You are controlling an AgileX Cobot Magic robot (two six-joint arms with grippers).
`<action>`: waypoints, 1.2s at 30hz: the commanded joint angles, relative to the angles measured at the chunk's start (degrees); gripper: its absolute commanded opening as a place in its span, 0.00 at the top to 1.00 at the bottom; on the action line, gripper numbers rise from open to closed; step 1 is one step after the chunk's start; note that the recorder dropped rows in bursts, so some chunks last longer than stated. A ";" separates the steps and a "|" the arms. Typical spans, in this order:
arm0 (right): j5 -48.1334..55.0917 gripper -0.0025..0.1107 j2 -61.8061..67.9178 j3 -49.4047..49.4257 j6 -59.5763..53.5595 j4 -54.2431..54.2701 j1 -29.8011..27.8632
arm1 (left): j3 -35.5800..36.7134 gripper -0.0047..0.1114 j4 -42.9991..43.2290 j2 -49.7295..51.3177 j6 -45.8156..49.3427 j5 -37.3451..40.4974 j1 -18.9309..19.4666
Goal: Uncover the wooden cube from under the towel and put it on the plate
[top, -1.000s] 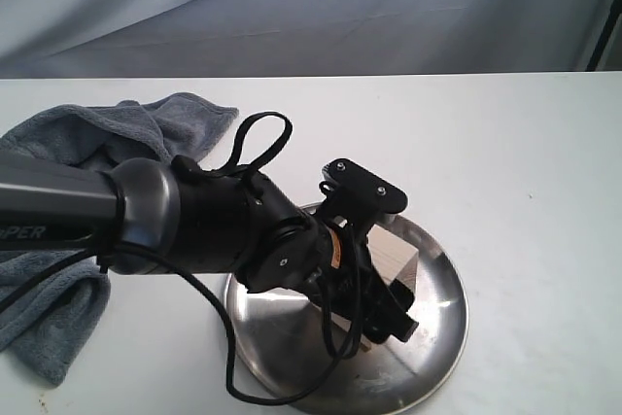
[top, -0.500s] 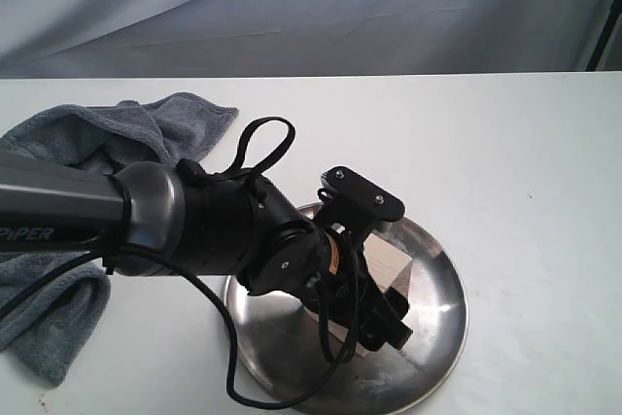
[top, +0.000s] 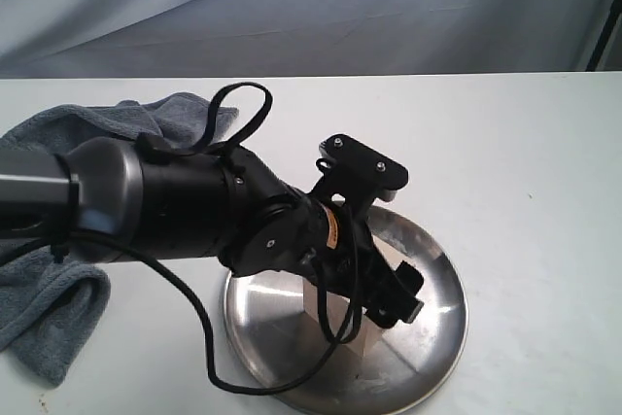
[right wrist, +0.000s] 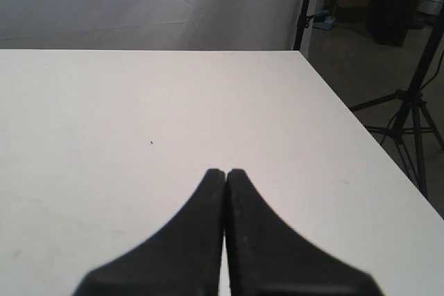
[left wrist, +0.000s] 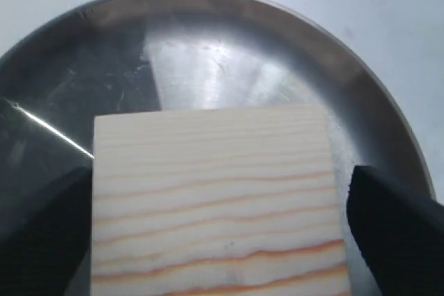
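Looking at the left wrist view, you see the wooden cube [left wrist: 215,227] sitting flat on the plate [left wrist: 208,46], near the middle of the dish as far as the exterior view lets you judge. Its top face is pale, smooth-sawn wood, square-cornered, crossed by fine parallel grain lines that run from faint tan to a stronger orange-brown. Under it the plate is round, polished steel with a raised rim, covered in fine scuffs and showing bright streaks of reflected light.

Your left gripper [left wrist: 220,178] straddles the cube with its jaws spread. One matte black finger [left wrist: 395,233] stands just clear, with a sliver of plate showing between it and the wood. The other sits right at the opposite edge, and you cannot tell whether it touches. The cube reads as released.

In the exterior view the towel [top: 58,308] lies rumpled at 9 to 10 o'clock from the plate. It is a thick, dark blue-grey plush, folded on itself, apart from the dish on the smooth white table [top: 525,162].

Your right gripper [right wrist: 225,178] is clenched, its tapered black fingers pressed together over bare tabletop with nothing between them
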 commanded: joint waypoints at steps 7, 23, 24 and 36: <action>0.01 0.98 -0.21 0.18 0.02 0.10 -0.02 | -0.06 0.17 2.26 -6.98 0.03 -0.48 -0.28; 0.01 0.98 -0.21 0.18 0.02 0.10 -0.02 | -0.06 0.96 2.15 -10.50 -3.28 1.23 1.96; 0.01 0.98 -0.21 0.18 0.02 0.10 -0.02 | -0.06 0.96 2.15 -10.50 -5.20 2.42 3.05; 0.01 0.98 -0.21 0.18 0.02 0.10 -0.02 | -0.06 0.96 2.15 -10.86 -11.77 18.23 17.46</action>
